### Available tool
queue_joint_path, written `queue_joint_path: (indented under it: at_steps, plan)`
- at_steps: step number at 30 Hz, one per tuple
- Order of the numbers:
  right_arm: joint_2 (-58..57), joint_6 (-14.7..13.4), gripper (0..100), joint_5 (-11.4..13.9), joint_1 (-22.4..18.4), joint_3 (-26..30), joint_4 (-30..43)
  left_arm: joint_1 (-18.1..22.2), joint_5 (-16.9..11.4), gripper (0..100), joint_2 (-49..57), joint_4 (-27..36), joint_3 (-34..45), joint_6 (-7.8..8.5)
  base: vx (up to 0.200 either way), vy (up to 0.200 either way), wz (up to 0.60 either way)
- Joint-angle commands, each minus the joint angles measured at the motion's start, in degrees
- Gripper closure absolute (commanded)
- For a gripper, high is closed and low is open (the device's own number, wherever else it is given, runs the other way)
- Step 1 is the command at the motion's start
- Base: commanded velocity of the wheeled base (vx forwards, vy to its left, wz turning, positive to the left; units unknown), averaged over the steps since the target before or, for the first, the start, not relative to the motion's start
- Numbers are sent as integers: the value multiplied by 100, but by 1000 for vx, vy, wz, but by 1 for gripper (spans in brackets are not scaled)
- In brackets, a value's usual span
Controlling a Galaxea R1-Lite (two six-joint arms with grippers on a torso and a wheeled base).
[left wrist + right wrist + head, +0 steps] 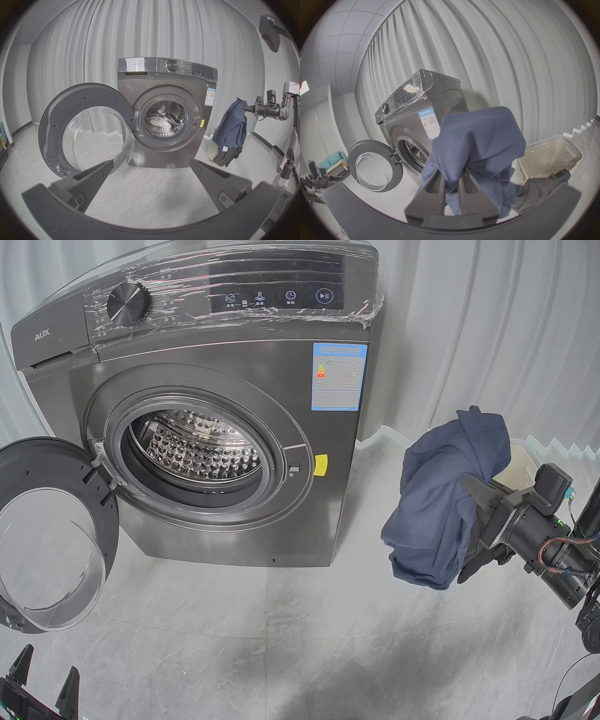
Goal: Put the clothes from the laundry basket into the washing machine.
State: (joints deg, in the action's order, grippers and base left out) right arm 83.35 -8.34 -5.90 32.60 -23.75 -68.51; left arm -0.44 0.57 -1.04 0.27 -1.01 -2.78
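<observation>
In the head view, the blue garment (444,502) hangs as a loose bundle from the right gripper (473,524), whose fingers are buried in its folds. It hangs in front of the pale laundry basket (522,465), which stands on the floor to the right of the washing machine (250,365). The round door (50,534) is swung wide open and the steel drum (200,446) looks bare. The left gripper (45,677) sits low at the near left, fingers apart and holding nothing.

In the left wrist view, the blue garment (232,128) drapes long from the right gripper (250,108), which is held out level and well above the basket (214,151). A dark garment (228,156) dangles beneath it. I cannot tell whether that one is pinched too or merely snagged. The left gripper (153,178) faces the machine (165,109), well back from it.

In the right wrist view, the right gripper (453,176) is clamped on a bunched fold of the blue garment (481,140). The dark garment (540,187) trails by the near rim of the basket (550,153).

The cloth looks soft, limp and light, so it should not slip, but it will swing and trail. A bunched fold near the middle is the best hold. The hanging tail may catch on the rim of the machine's opening.
</observation>
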Motion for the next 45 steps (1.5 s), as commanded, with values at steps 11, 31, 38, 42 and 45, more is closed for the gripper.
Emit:
queue_joint_path:
  at_steps: [11, 31, 38, 42, 45]
  plan:
    - [6, -1, 100, 19, 19, 98, -4, 0, 4, 0, 51, 0, 84, -3, 0, 200, 0]
    - [15, -1, 100, 63, 10, 160, 4, 9, 4, 0, 60, 0, 84, -3, 0, 20, 0]
    - [15, -1, 100, 63, 10, 195, -4, 9, 4, 0, 60, 0, 84, -3, 0, 114, 0]
    - [15, -1, 100, 63, 19, 221, -31, 9, 4, 0, 60, 0, 84, -3, 0, 200, 0]
    - [24, -1, 100, 63, 19, 230, -40, 9, 4, 0, 60, 0, 84, -12, 0, 200, 0]
